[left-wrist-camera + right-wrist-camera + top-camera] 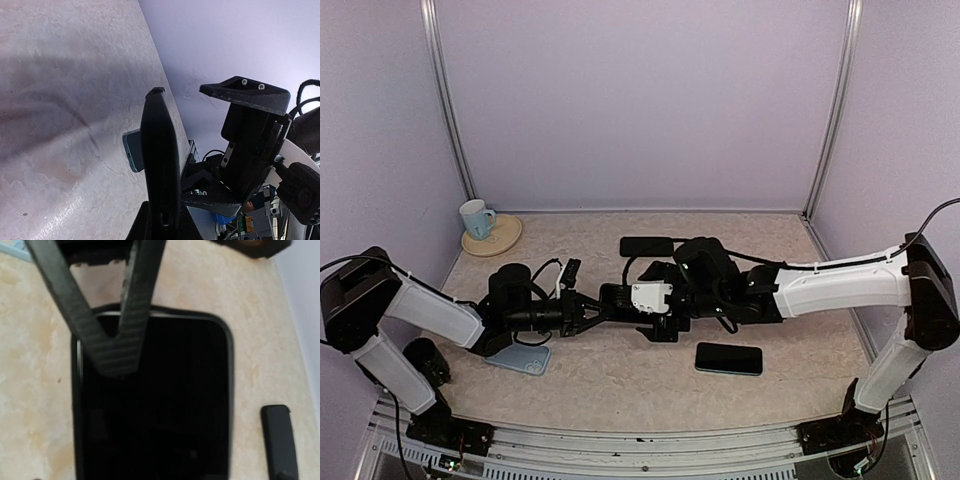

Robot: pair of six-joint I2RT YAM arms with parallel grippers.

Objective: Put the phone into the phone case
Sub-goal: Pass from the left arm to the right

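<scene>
Left wrist: phone (160, 165) case in L gripper (164, 226)

Phone (728, 358) flat; black case (159, 165) clamped edgewise

A robot lab's test booth: plain lilac walls (640, 100), metal corner posts (448, 110), a stone-patterned table (620, 390), left arm (430, 318) and right arm (840, 285) bolted at its near edge.

Two grippers: left gripper (590, 310), right gripper (195, 145). Three black slabs: held slab (159, 165) in the left gripper, far slab (647, 245) beyond the right gripper, near slab (728, 358) nearer than it. One blue slab (520, 357). One mug (474, 218). One coaster (500, 240).
</scene>
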